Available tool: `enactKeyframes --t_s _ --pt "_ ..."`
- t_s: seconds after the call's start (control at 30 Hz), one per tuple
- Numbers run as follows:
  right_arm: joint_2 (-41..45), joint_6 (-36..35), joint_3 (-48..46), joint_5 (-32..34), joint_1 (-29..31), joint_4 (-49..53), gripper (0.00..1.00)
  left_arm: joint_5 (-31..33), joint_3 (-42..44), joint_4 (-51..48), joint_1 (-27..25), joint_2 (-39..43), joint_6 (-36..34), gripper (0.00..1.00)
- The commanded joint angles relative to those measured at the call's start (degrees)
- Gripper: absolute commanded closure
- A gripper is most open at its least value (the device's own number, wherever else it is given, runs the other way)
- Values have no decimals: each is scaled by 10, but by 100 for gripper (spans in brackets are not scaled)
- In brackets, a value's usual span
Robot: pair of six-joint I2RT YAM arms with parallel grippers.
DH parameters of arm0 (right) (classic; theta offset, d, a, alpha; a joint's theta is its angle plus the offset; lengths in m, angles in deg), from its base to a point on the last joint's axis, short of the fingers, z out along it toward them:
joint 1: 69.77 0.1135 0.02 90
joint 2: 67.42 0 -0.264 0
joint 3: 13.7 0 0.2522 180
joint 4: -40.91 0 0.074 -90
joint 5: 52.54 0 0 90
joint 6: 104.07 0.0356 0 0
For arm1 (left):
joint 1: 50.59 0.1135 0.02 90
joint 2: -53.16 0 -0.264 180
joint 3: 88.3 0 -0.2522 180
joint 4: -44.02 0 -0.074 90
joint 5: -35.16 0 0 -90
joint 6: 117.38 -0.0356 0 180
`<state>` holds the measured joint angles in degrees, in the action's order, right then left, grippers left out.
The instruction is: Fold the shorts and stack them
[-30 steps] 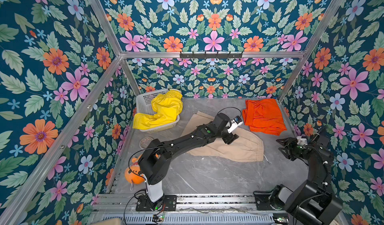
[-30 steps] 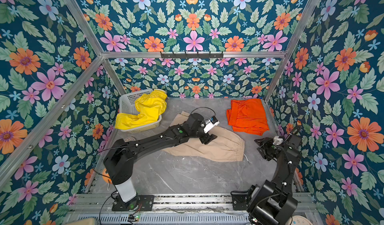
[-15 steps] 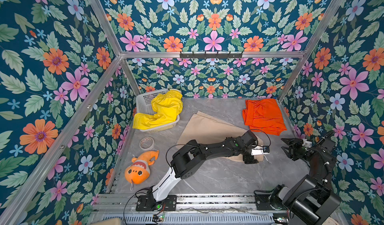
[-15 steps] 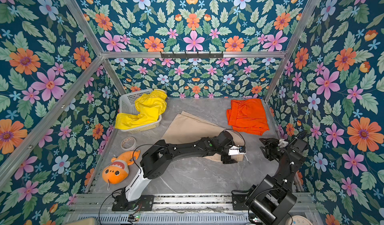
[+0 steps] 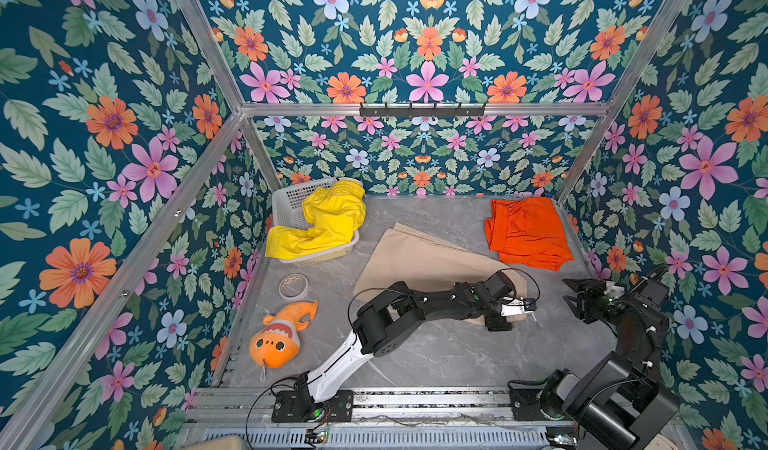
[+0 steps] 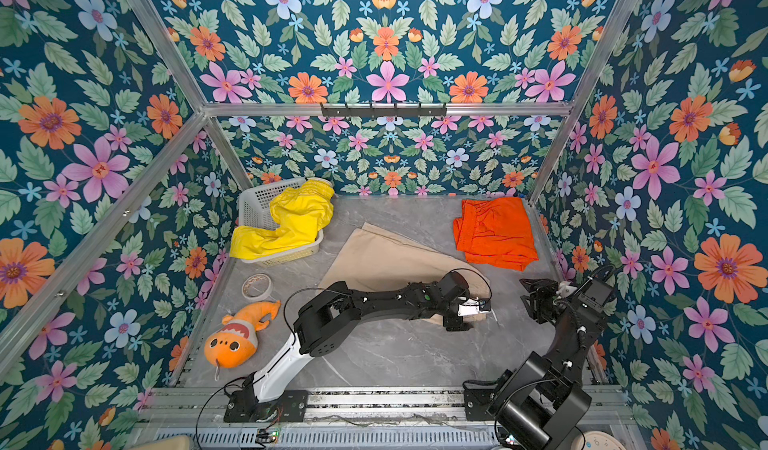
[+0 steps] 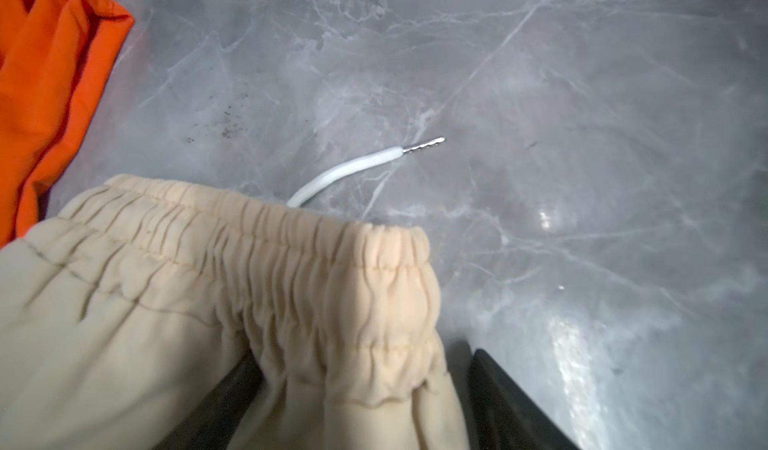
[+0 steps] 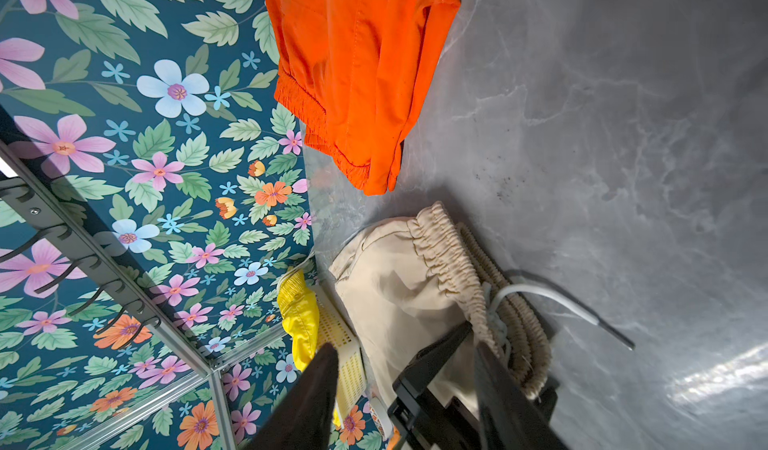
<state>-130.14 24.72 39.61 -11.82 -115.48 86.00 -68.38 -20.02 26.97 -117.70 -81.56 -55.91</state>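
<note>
The beige shorts (image 5: 419,257) lie flat across the middle of the grey table (image 5: 436,352), smooth along the legs, their gathered waistband (image 7: 291,252) at the near right end with a white drawstring (image 7: 353,165) trailing onto the table beside it. The left gripper (image 5: 511,317) sits at that waistband, jaws apart with the cloth bunched between them; whether it pinches I cannot tell. The orange shorts (image 5: 525,234) lie folded in the far right corner. The yellow shorts (image 5: 324,223) sit crumpled in the white basket (image 5: 291,199) at far left, one leg spilling over its rim. The right gripper (image 5: 570,300) hovers near the right wall, spread and empty
</note>
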Motion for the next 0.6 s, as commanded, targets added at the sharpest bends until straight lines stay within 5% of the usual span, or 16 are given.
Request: enactKeyframes --t_s 0.0,0.37,0.57 --pt "5 -2 -4 2 0 -7 47 54 8 -3 1 -6 22 36" --pt "1 -4 -27 -26 4 -9 37 32 97 136 18 82 142 78" --pt "0 0 -36 -27 45 6 29 19 148 226 30 128 209 84"
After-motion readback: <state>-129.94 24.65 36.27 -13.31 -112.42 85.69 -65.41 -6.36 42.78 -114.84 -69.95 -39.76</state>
